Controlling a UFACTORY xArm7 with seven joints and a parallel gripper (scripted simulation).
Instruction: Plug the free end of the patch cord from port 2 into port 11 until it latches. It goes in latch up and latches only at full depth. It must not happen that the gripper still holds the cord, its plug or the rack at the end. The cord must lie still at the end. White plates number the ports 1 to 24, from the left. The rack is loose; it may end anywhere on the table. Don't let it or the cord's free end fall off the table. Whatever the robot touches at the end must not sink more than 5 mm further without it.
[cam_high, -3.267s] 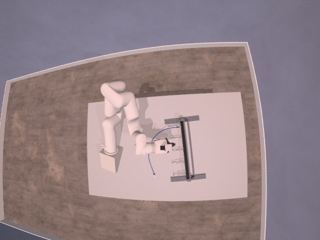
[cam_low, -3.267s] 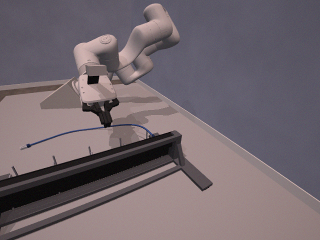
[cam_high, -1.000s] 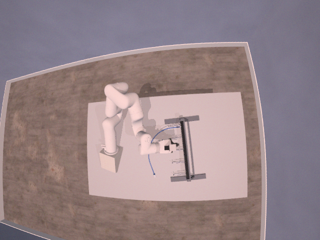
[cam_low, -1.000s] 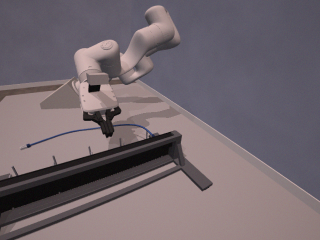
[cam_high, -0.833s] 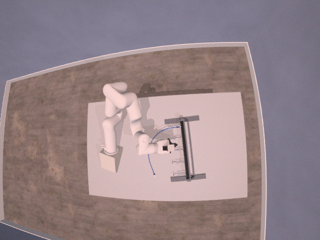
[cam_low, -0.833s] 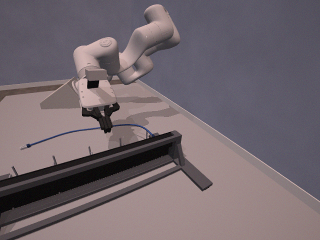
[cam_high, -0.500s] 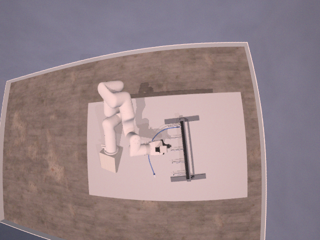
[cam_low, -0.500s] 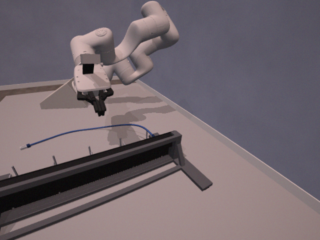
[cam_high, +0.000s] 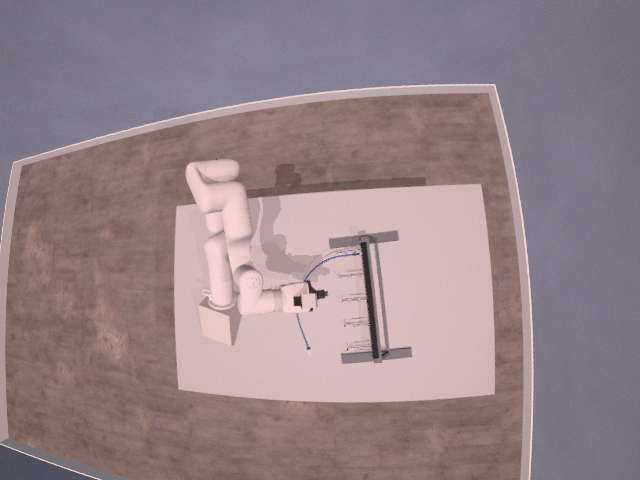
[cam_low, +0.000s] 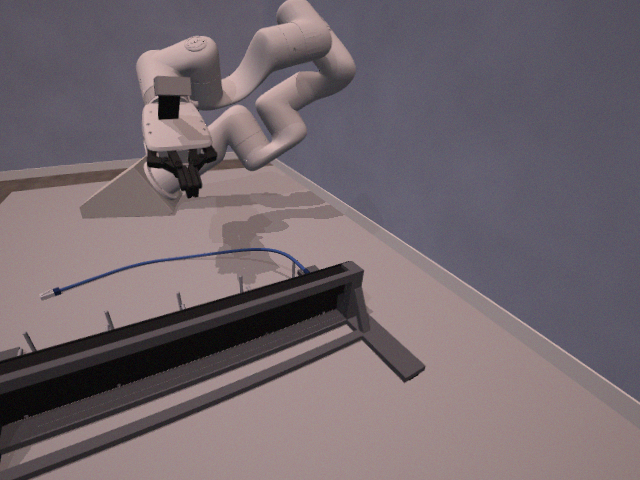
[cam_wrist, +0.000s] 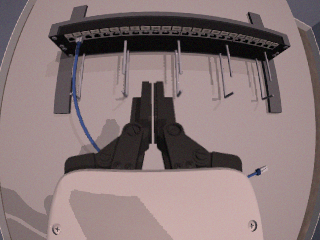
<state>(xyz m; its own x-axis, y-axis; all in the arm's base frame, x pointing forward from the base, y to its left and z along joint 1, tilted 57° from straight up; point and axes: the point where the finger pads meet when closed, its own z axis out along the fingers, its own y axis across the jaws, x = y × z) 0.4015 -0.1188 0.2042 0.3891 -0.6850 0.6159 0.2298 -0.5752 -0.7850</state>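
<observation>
Gripper (cam_high: 324, 293) (cam_low: 191, 192) (cam_wrist: 152, 95) closed, with nothing between its black fingers, the white arm (cam_high: 237, 211) (cam_low: 297, 43) holds it above the pale tabletop (cam_high: 439, 299) (cam_low: 465, 413). Its fingertips stand nearly together and point toward the front of the rack (cam_high: 370, 299) (cam_low: 180, 332) (cam_wrist: 170, 22), apart from it. The arm's wedge-shaped base (cam_high: 216, 324) (cam_low: 129, 198) sits to the left in the top view and at the far side in the exterior view

The blue patch cord (cam_high: 302, 331) (cam_low: 180, 257) (cam_wrist: 74, 82) runs from the left end of the port row in the wrist view, bends toward the near side and passes out of sight behind the gripper body. Its free end, with a clear plug (cam_high: 309, 350) (cam_low: 47, 295) (cam_wrist: 262, 170), shows at the near right in that view, out of any port and well apart from the fingers. In the exterior view the plug is at the left, beyond the rack

The rack stands on two dark grey feet (cam_high: 363, 238) (cam_wrist: 63, 82), one at each end. Thin metal cable guides (cam_low: 178, 301) (cam_wrist: 125, 65) project from its front, and a row of light plates runs along the ports. Their numbers are too small to read, so port 11 cannot be singled out by its label

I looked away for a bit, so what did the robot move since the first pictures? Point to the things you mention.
Only the robot's arm (cam_high: 238, 211) (cam_low: 294, 43) visibly moved: its fingers (cam_high: 324, 294) (cam_low: 192, 192) are now higher and farther back from the rack (cam_high: 370, 299) (cam_low: 361, 273) (cam_wrist: 62, 85). They took hold of nothing and let go of nothing. The blue cord (cam_high: 300, 330) (cam_low: 170, 258) (cam_wrist: 76, 100) and rack stayed where they were.
</observation>
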